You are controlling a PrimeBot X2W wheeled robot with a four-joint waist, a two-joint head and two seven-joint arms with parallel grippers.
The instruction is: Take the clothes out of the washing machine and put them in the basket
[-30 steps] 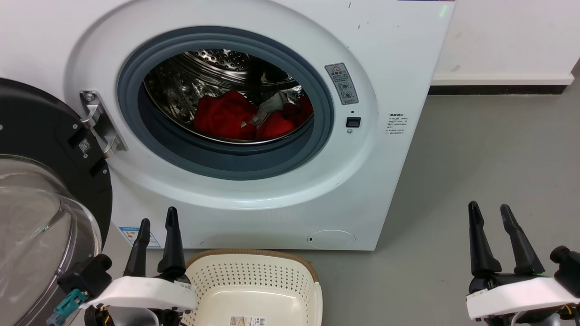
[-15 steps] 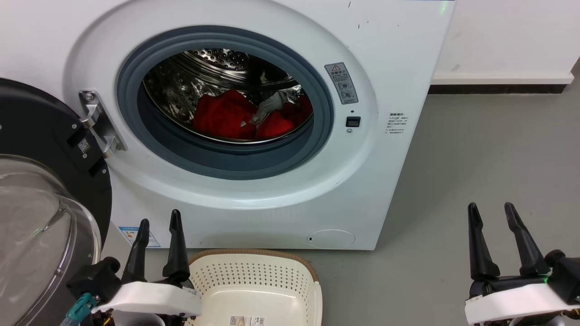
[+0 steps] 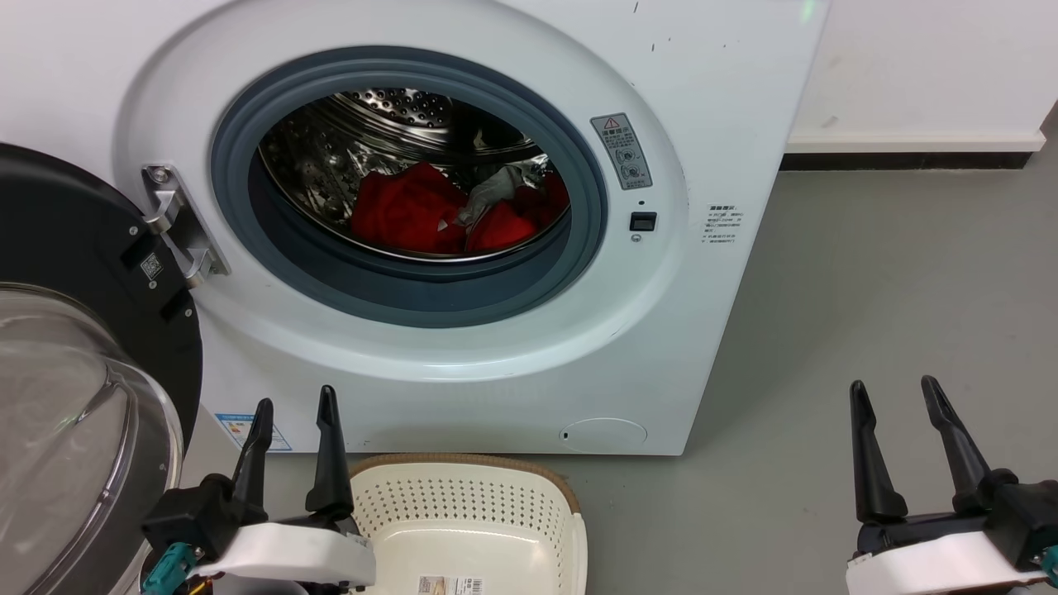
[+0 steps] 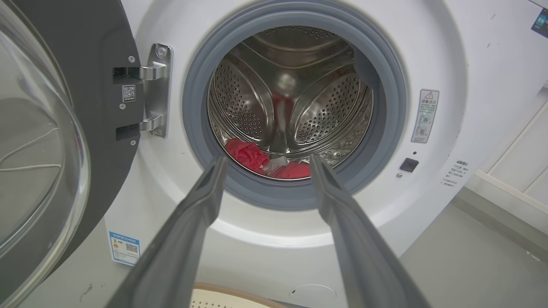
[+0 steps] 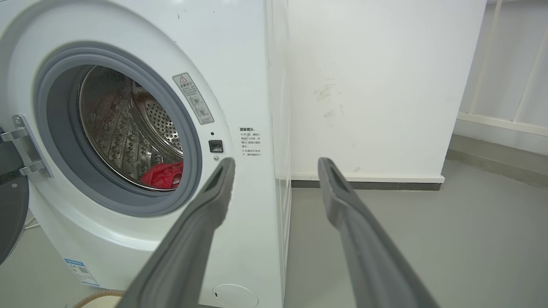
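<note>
- The washing machine (image 3: 727, 124) stands with its door (image 3: 74, 248) swung wide open to the left of the round opening. The glass bulge of the door faces outward.
- A metal hinge (image 3: 178, 223) joins the door to the machine's front, just left of the grey rubber seal (image 3: 240, 165).
- The clothes (image 3: 413, 211) lie inside the machine, heaped at the bottom of the steel drum (image 3: 397, 107) behind the seal. They are red folds with a crumpled pale grey-white strip between the lumps.
- The basket (image 3: 463, 504) sits on the floor (image 3: 868, 289) just in front of the machine's base, below the opening. Its cream bottom and a small label (image 3: 450, 585) are showing.
- The left gripper (image 3: 296, 398) hovers outside the machine, low before the front panel, between the door and the basket. Its two fingers are spread apart with nothing between them.
- In the left wrist view these fingers frame the lower part of the opening, and the red heap sits between their tips, farther in.
- The right gripper (image 3: 893, 383) hangs above the floor, well to the right of the machine. Its fingers are also spread and hold nothing.
- In the right wrist view one finger crosses the machine's front near its right edge. The other points at the white wall (image 5: 376, 85) beside the machine.
</note>
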